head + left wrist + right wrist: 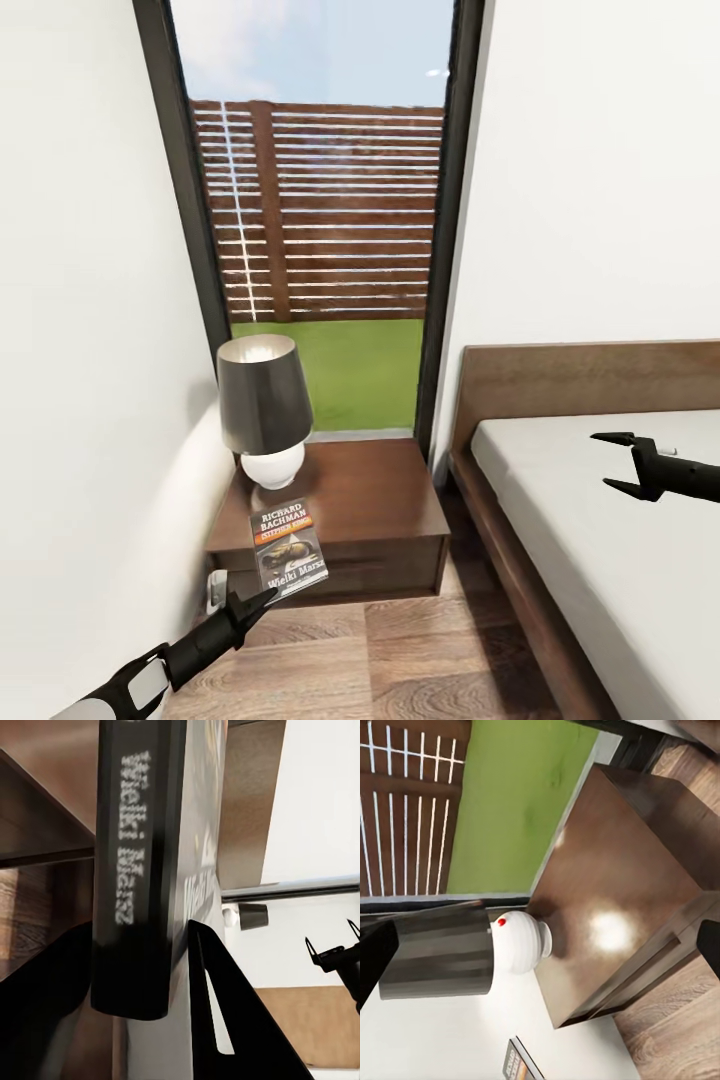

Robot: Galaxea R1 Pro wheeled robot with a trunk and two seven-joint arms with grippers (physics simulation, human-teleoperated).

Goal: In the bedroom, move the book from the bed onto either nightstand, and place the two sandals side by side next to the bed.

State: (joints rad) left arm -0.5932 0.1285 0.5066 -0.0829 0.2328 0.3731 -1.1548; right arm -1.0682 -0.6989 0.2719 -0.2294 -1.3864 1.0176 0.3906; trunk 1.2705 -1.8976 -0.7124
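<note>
The left tool point(262, 600) pinches the book point(290, 548) by its lower edge, over the nightstand point(370, 500) front; thin, light, stiff; right tool point(622, 463) gapes empty above the bed point(600, 520).

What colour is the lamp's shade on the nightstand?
Dark grey, almost black, over a white round base; the lamp on the nightstand shows best in the head view.
</note>
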